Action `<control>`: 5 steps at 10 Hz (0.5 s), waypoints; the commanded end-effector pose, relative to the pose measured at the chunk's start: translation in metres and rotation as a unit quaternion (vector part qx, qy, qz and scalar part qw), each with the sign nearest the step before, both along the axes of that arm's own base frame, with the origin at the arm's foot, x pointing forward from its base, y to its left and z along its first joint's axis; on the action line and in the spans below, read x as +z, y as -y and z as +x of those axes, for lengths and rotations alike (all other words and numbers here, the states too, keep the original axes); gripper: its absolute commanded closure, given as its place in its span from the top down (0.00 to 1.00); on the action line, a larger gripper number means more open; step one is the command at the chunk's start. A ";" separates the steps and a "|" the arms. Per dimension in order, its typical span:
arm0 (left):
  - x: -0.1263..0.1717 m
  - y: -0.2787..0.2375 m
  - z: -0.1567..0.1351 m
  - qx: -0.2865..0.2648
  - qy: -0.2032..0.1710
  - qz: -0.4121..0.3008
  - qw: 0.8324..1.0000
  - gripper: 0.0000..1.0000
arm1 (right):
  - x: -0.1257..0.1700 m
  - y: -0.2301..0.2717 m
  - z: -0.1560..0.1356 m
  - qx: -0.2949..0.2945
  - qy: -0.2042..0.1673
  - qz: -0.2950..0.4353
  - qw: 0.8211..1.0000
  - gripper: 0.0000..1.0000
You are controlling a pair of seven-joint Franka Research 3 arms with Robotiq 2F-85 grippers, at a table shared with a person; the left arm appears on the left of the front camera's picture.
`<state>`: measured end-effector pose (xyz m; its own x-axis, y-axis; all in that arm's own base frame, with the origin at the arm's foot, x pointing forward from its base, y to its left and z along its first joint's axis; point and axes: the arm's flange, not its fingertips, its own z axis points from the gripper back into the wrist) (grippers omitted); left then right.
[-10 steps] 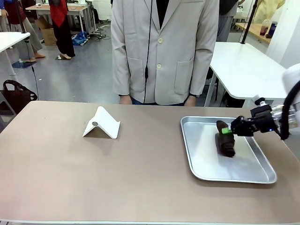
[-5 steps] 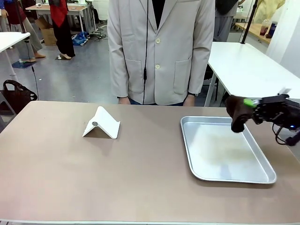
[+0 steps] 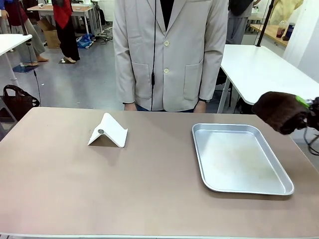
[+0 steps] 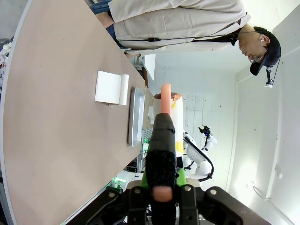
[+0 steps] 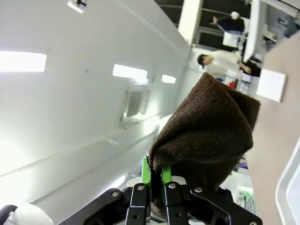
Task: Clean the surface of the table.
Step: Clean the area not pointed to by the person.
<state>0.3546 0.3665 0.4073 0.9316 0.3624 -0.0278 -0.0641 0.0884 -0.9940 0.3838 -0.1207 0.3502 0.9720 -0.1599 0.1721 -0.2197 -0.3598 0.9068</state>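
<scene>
Counted left to right:

- One left tool (image 4: pixel 161 190), clamped narrow on one dark rod (image 4: pixel 162 140) with pinkish ends.
- One white stand (image 3: pixel 108 131), folded like a small tent, at 10 o'clock from the middle of the desk (image 3: pixel 149 194).
- One person (image 3: pixel 169 55) in a pale jacket at 12 o'clock, close against the far edge.
- One silver tray (image 3: pixel 239 159) at 3 o'clock, flat and bare.
- One brown cloth (image 3: pixel 279 110) at 2 o'clock, bunched up in the air beyond the tray's far right corner.
- One right tool (image 3: pixel 302 103), pinched tight on that cloth, with a green pad just peeking out.

Desk top smooth and matte, brownish-taupe, rounded at the corners, widest thing in the front view and spanning it from side to side. Carries the stand and the tray, well apart from each other.

A second ago: cloth lying in the tray toward its right side, right tool down on it. Half a second ago: cloth lifted over the tray's far right corner. Now higher and farther out toward 2 o'clock, clear of the tray. Stand and tray unmoved.
</scene>
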 end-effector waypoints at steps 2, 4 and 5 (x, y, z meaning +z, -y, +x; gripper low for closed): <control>0.003 0.005 -0.003 0.002 0.002 -0.001 1.000 0.22 | -0.002 0.018 -0.019 0.024 0.015 -0.111 0.993 0.10; 0.003 0.005 -0.003 0.002 0.002 -0.001 1.000 0.22 | -0.001 0.024 -0.017 0.013 -0.003 -0.074 0.997 0.10; 0.003 0.005 -0.003 0.002 0.002 -0.001 1.000 0.22 | -0.001 0.024 -0.017 0.013 -0.003 -0.074 0.997 0.10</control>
